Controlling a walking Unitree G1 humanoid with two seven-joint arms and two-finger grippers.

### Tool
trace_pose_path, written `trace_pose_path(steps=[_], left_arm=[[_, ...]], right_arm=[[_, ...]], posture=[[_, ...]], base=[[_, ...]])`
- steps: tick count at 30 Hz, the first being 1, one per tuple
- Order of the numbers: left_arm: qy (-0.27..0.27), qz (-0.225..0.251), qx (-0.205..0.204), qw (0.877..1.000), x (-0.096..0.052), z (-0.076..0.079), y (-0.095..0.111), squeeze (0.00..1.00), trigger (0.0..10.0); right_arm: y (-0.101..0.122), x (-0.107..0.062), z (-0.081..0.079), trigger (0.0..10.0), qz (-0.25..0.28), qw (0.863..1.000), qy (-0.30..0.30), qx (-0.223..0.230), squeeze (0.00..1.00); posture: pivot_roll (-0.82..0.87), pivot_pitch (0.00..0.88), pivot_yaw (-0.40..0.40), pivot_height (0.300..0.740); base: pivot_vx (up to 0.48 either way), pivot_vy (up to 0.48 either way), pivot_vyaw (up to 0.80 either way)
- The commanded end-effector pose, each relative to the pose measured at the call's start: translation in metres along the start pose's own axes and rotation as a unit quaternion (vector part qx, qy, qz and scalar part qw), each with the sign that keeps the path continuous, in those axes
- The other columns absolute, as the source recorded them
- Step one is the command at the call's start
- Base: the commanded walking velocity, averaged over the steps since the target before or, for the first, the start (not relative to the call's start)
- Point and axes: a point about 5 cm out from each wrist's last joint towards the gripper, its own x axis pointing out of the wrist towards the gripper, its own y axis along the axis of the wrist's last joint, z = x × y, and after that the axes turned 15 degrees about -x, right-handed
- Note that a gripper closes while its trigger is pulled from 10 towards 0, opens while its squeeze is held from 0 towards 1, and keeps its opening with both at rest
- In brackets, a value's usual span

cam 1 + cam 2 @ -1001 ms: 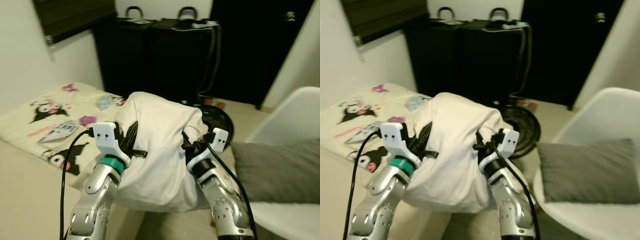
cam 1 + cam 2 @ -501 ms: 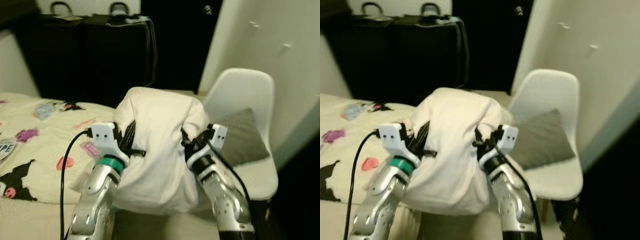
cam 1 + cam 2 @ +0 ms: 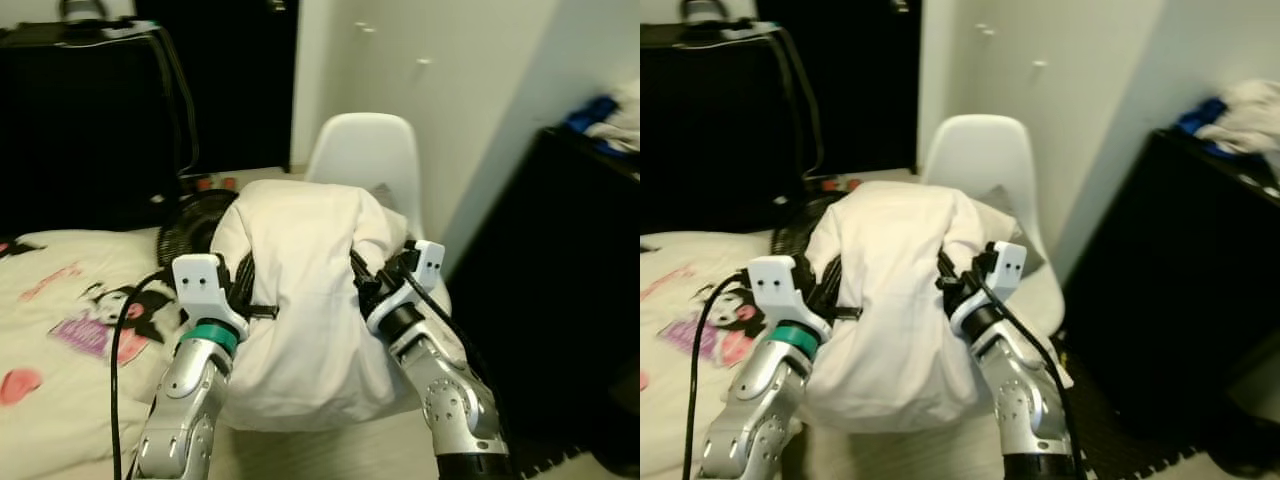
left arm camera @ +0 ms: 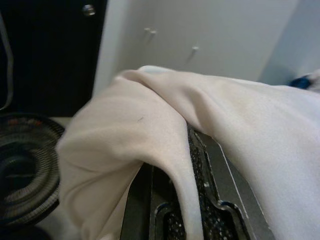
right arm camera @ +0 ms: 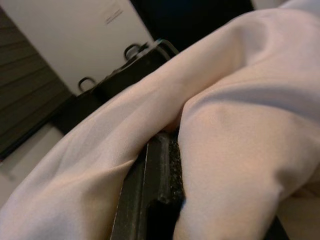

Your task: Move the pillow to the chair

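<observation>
1. Two silver arms carry one white pillow [image 3: 305, 300] in mid-air, the left gripper [image 3: 243, 292] and right gripper [image 3: 362, 285] clamped on its opposite sides.
2. Wrist views show each gripper's fingers [image 4: 200, 185] pinching folds of the pillow's cloth; the head views hide this contact.
3. To the robot's left lies a bed [image 3: 60, 330] with a cartoon-print cover; a dark cabinet [image 3: 560, 290] stands at the right, leaving a narrow floor strip between.
4. Just beyond the pillow stands one white chair [image 3: 365, 160], its seat mostly hidden, with a grey cushion [image 3: 1002, 205] on it.
5. A round black fan [image 4: 25, 170] sits on the floor behind.
</observation>
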Motion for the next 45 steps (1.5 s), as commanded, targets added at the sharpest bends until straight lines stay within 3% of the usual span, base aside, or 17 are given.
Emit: trace_pose_path(steps=[1,9,45], left_arm=[[-0.038,-0.011,-0.015,0.999,0.0,0.016,-0.009,0.0,10.0],[-0.075,-0.024,0.003,0.997,-0.004,0.013,-0.006,0.0,10.0],[-0.088,-0.033,0.008,0.996,-0.007,0.022,-0.01,0.0,10.0]], right_arm=[[0.01,0.009,-0.028,10.0,0.029,0.997,0.075,0.004,0.0],[0.01,0.001,-0.027,10.0,0.015,0.994,0.107,-0.012,0.0],[0.009,-0.004,-0.034,10.0,0.012,0.994,0.106,0.007,0.0]], posture=[[0.01,0.0,0.03,0.74],[0.02,0.0,0.04,0.74],[0.03,0.0,0.059,0.74]], base=[[0.0,0.0,-0.8],[0.0,0.0,-0.8],[0.0,0.0,-0.8]])
